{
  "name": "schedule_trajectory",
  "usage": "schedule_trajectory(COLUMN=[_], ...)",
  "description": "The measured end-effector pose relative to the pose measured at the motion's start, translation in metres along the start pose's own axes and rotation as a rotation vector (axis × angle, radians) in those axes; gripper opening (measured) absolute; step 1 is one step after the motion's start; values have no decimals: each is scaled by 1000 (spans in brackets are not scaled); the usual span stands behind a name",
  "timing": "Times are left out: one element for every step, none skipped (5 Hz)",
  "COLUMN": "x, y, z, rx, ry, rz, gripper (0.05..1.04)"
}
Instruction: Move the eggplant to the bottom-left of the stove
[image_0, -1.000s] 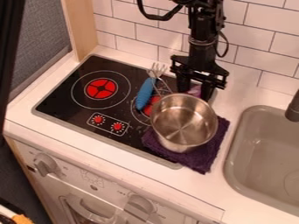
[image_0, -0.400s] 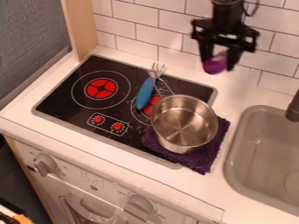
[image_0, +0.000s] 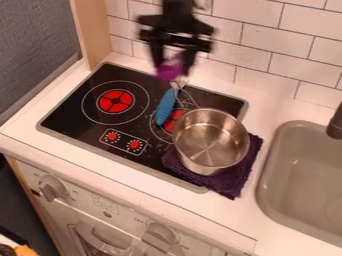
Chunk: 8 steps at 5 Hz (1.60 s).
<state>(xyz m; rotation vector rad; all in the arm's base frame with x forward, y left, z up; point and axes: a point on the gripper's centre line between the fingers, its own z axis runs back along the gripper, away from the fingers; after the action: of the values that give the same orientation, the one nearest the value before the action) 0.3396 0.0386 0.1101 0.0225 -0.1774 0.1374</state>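
White counter (image_0: 278, 106) runs across most of the rm, L to R, w/ stove & sink set in. Wall w/ white tiles (image_0: 262, 37) at back, dk grout lines, tiles in offset rows. Appliance front (image_0: 97, 200), pale, below the counter's near edge, w/ big grey dials (image_0: 51, 188). Dk grey panel (image_0: 37, 45) far L, fabric-like, & a lt wood post (image_0: 90, 35) btwn it & the tiles. Stove (image_0: 80, 129): black glossy top, grey rim, set at a slant, small pale specks nr the R burner. Sink (image_0: 294, 155) at R, grey-beige, rounded corners, dk faucet (image_0: 336, 125) over its far R side. Gripper (image_0: 173, 68) up over the stove's back edge, in front of the tiles, blurred; its fingers are closed in on the eggplant, holding it. Metal pot (image_0: 208, 142) upright on a dk purple cloth (image_0: 234, 186), which lies part on stove's R end, part on counter. Utensil w/ blue handle (image_0: 165, 107) on the stove just beside the pot, metal end twd the back. Red burners (image_0: 115, 101): one L, one R, the R one partly behind pot & handle. Eggplant (image_0: 168, 71), purple, btwn the fingers, above stove's back edge. Two small red knobs (image_0: 113, 136) nr stove's front edge, smallest.
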Motion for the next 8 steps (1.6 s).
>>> schedule_trajectory(x=[-17,-18,-18,-24,-35,-45,-52,-54], y=[52,76,92,100,116,122,126,125], z=[10,0,-29,-47,-59,-65,-71,-80], rx=[40,92,154,164,162,153,143,116], ry=[-19,-40,2,14,40,59,69,81], rz=[40,2,-85,-113,-91,-88,-72,-85], gripper=[632,632,632,632,632,632,727,981])
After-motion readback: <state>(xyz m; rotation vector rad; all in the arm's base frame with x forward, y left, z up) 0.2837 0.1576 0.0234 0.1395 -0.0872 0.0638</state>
